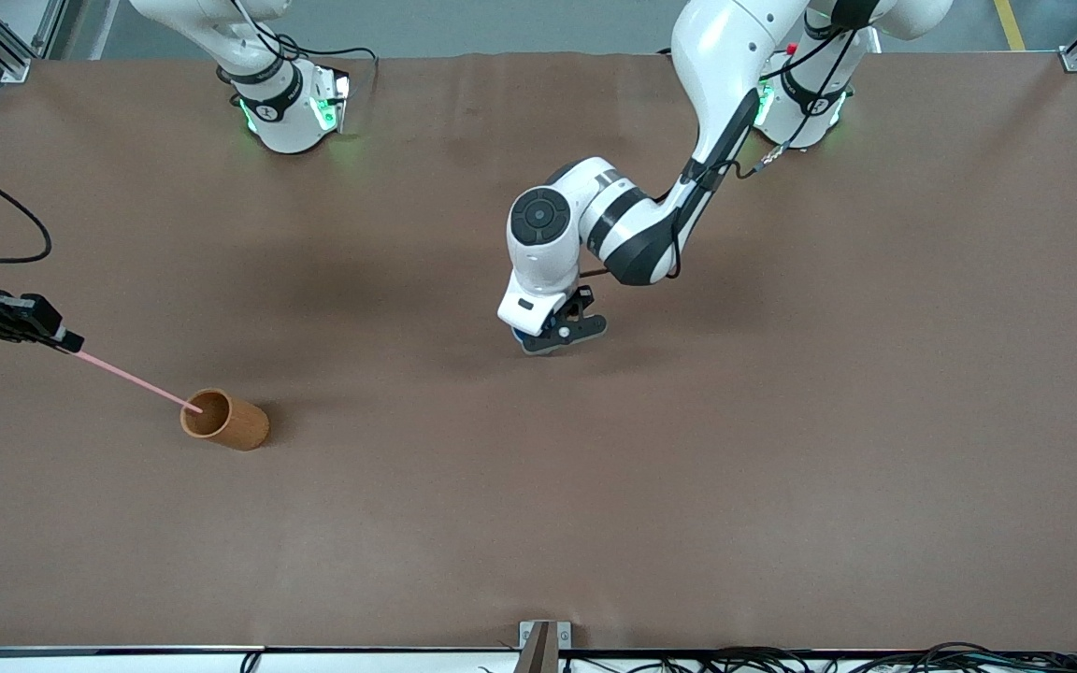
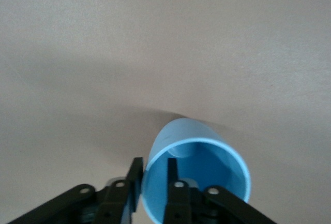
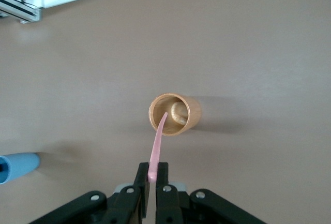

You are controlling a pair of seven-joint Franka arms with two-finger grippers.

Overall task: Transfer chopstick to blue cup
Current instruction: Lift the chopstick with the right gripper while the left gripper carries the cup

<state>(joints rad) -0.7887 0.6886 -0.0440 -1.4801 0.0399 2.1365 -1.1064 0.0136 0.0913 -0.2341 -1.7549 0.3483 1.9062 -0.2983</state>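
The right gripper (image 3: 151, 185) has its fingers clenched on the top end of the chopstick (image 1: 132, 379). The stick slants down from them, its lower tip at or just inside the mouth of the orange cup (image 1: 223, 420). The left gripper (image 2: 155, 182) is opening astride the rim of the blue cup (image 2: 199, 175), one finger inside and one outside. That cup sits well apart from the orange cup, toward the left arm's end of the bench (image 1: 782, 421).

Risks: the thin stick could pivot in the grip or snag the orange rim, tipping that cup. The opening fingers could also make the blue cup tilt.

In the front view the left wrist hides nearly all of the blue cup, and the right arm is cut off at the edge.
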